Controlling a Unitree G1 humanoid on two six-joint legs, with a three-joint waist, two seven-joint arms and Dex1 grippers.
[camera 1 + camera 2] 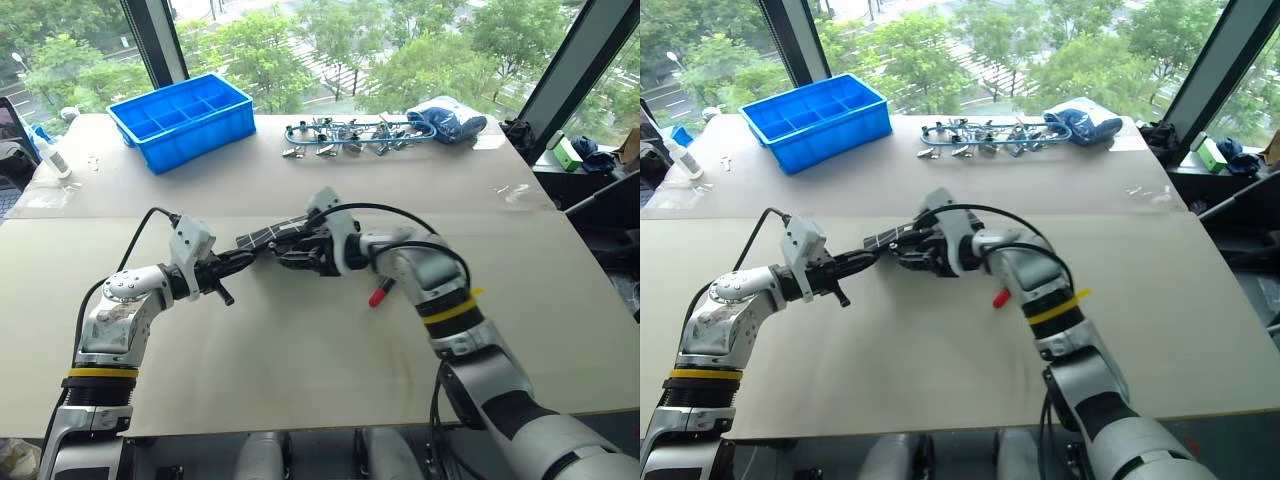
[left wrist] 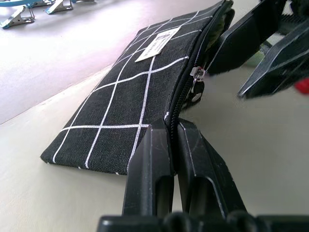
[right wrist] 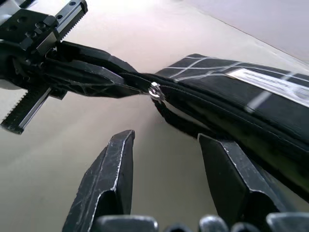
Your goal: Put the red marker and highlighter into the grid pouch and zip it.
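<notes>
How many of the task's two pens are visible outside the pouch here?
2: the red marker lies on the table beside the right arm. The highlighter is partly hidden behind the right hand's fingers.

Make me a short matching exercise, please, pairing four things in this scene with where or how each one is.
Things:
1. pouch
2. marker
3. blue bin
4. right hand

States or places:
A. lying on the table under the right forearm
B. at the table's far left
C. open, beside the zipper pull
D. one end pinched in the shut left hand

Pairs: 1-D, 2-A, 3-B, 4-C
</notes>
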